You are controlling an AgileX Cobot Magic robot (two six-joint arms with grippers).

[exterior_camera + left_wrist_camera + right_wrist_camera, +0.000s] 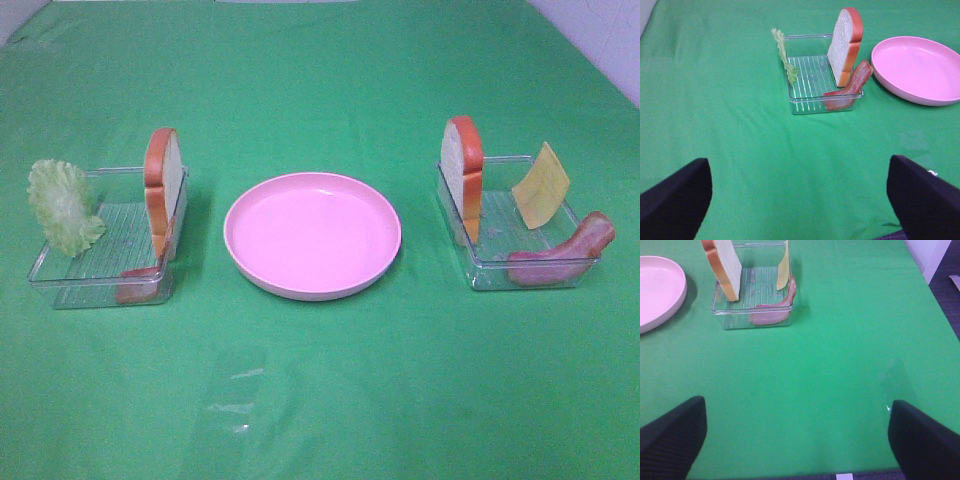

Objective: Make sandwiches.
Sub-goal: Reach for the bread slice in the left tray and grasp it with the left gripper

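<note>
Evidently at opening step: shows no ingredient on pink plate (310,290). Finds left end effector (800,200) and right end effector (797,440) spread wide, gripping nothing. Places left bread slice (165,185), lettuce leaf (62,205), left bacon strip (140,283) in left tray (95,280); right bread slice (462,170), cheese square (541,185), right bacon strip (560,260) in right tray (490,275), all well ahead of the end effectors. Likely calls next for pinching an upright bread slice across its faces.

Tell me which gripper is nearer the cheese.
Right. The right gripper faces the right tray holding the cheese. The left gripper faces the left tray, across the plate from the cheese.
</note>
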